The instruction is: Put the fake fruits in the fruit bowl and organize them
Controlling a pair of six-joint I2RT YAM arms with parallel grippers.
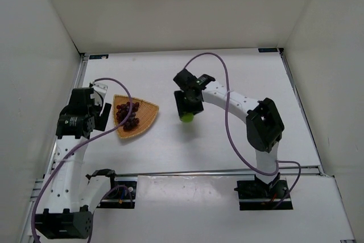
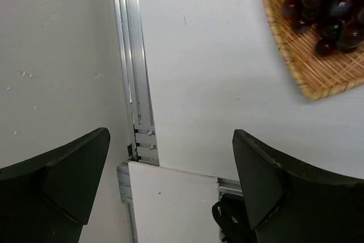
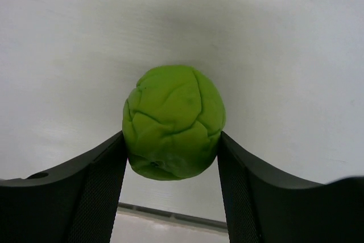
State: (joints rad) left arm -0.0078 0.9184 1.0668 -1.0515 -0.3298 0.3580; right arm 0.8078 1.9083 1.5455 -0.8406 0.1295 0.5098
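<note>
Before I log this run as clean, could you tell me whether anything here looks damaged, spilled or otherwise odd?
The green apple pinched by the right gripper looks creased and lumpy, as if crumpled, not smooth. Otherwise nothing stands out: the grapes lie inside the wicker basket, none spilled.

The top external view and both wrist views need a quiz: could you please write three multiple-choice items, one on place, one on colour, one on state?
1. Where does the bunch of dark red-purple grapes lie? A) on the bare table B) in the shallow tan woven wicker basket C) against the back wall
2. What colour is the small round apple? A) red B) yellow C) bright green
3. How do the right gripper's jaws stand? A) closed on the apple B) wide open, empty C) closed on a grape
B: grapes rest on the weave. C: the right wrist view shows green. A: both fingers touch its sides.
</note>
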